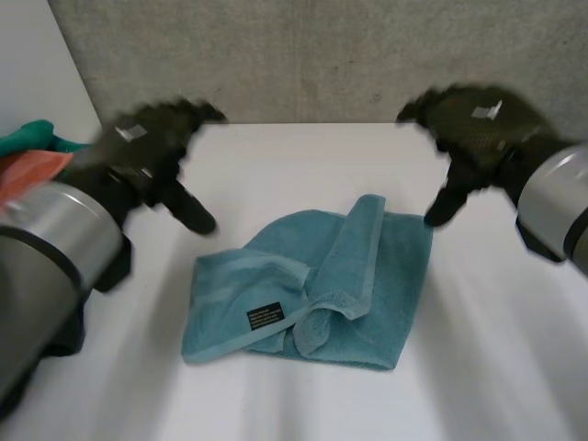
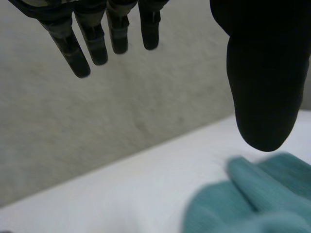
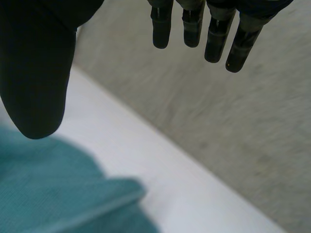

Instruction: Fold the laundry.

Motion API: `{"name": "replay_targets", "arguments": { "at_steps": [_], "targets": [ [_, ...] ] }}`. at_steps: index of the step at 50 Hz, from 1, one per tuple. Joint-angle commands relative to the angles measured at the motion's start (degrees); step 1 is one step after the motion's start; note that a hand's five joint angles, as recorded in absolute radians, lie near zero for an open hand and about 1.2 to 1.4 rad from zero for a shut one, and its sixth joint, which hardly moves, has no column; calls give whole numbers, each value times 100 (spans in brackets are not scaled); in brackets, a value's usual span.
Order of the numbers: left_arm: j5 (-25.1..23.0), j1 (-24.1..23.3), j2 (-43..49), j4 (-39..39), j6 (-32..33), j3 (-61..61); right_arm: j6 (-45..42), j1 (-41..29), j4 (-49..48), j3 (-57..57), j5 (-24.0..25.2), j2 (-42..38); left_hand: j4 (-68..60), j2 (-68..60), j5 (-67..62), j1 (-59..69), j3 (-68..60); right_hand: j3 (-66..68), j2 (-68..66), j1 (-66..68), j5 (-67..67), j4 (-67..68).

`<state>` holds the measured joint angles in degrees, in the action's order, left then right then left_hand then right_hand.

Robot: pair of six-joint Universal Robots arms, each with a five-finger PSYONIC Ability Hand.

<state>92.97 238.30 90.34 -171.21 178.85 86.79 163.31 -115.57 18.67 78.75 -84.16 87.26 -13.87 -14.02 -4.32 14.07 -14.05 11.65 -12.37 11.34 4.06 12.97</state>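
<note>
i'm hovering l hand [image 1: 147,138] & r hand [image 1: 478,124], fingers spread & empty, either side of the rumpled towel [image 1: 386,276]; next prob needs pinching its corners.

head: high, rear, looking down | wrists: low, close, facing wall [image 2: 121,121] | all share towel [image 1: 386,276]

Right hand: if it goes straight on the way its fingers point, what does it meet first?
Probably the grey wall; the right hand points past the towel. Depth is unclear.
</note>
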Motion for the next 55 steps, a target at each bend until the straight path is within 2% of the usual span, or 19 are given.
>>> {"name": "replay_targets", "arguments": {
  "at_steps": [1, 4, 8, 11, 15, 17, 18, 20, 22, 27, 32, 35, 40, 46, 47, 48, 50, 52, 55],
  "targets": [
    [273, -723, 773, -394, 588, 461, -388, -807, 261, 675, 374, -253, -660, -645, -615, 639, -641, -165, 237, -134, -406, -297],
    [510, -777, 985, -694, 844, 611, -274, -1090, -82, 974, 374, -306, -878, -863, -834, 858, -860, -165, 237, -134, -406, -297],
    [915, -952, 1362, -1151, 1151, 743, -10, -1284, -1162, 1624, 331, -631, -1583, -1568, -1539, 1563, -1565, -165, 237, -134, -406, -297],
    [977, -988, 1704, -1275, 1196, 743, 69, -1302, -1706, 1871, 261, -981, -2322, -2307, -2277, 2302, -2304, 74, -2, 105, -167, -58],
    [986, -988, 1969, -1301, 1196, 717, 69, -1337, -2060, 1959, 67, -1352, -4371, -4356, -4326, 4351, -4352, 1993, -1920, 2024, 1752, 1861],
    [986, -970, 1979, -1310, 1196, 725, 8, -1354, -2087, 1942, -38, -1466, -4980, -4965, -4936, 4960, -4962, 2632, -2560, 2663, 2391, 2500],
    [986, -953, 1979, -1327, 1187, 734, -27, -1337, -2113, 1916, -187, -1545, -5899, -5884, -5855, 5879, -5881, 3751, -3679, 3782, 3510, 3619],
    [986, -953, 1961, -1345, 1187, 725, -27, -1284, -2148, 1872, -354, -1581, -6611, -6596, -6566, 6591, -6593, 5319, -5246, 5350, 5078, 5186],
    [986, -944, 1900, -1371, 1196, 717, -27, -1267, -2297, 1854, -547, -1546, -6613, -6598, -6568, 6593, -6595, 6828, -6756, 6859, 6587, 6696],
    [968, -655, 1505, -1372, 1249, 673, -194, -1083, -2623, 1872, -645, -1098, -6613, -6598, -6568, 6593, -6595, 6835, -6763, 6866, 6594, 6703],
    [924, 4, 1232, -1354, 1494, 664, -1132, -39, -2614, 1933, -628, -571, -6613, -6598, -6568, 6593, -6595, 6835, -6763, 6866, 6594, 6703],
    [881, 391, 1109, -1319, 1697, 690, -1582, 341, -2597, 1907, -645, -430, -6613, -6598, -6568, 6593, -6595, 6835, -6763, 6866, 6594, 6703],
    [417, 909, 688, -1021, 1978, 717, -2407, 1052, -2360, 1758, -636, -88, -6613, -6598, -6568, 6593, -6595, 6835, -6763, 6866, 6594, 6703],
    [-340, 1148, 529, -739, 1935, 752, -2708, 1265, -1877, 1625, -479, 265, -6613, -6598, -6568, 6593, -6595, 6835, -6763, 6866, 6594, 6703],
    [-446, 1122, 520, -704, 1917, 761, -2708, 1265, -1824, 1652, -409, 256, -5899, -5884, -5854, 5879, -5881, 6835, -6763, 6866, 6594, 6703],
    [-603, 1043, 528, -643, 1873, 795, -2682, 1247, -1728, 1687, -277, 239, -3977, -3962, -3932, 3957, -3959, 6835, -6763, 6866, 6594, 6703],
    [-693, 894, 529, -642, 1768, 813, -2655, 1282, -1656, 1731, -215, 230, -2483, -2468, -2439, 2463, -2465, 6835, -6763, 6866, 6594, 6703],
    [-693, 518, 581, -668, 1401, 761, -2559, 1300, -1691, 1862, -136, 99, -1574, -1558, -1529, 1553, -1555, 6835, -6763, 6866, 6594, 6703],
    [-693, 209, 625, -686, 934, 691, -2331, 1239, -1709, 1933, -127, -209, -1317, -1302, -1272, 1297, -1299, 6835, -6763, 6866, 6594, 6703]
  ]
}}
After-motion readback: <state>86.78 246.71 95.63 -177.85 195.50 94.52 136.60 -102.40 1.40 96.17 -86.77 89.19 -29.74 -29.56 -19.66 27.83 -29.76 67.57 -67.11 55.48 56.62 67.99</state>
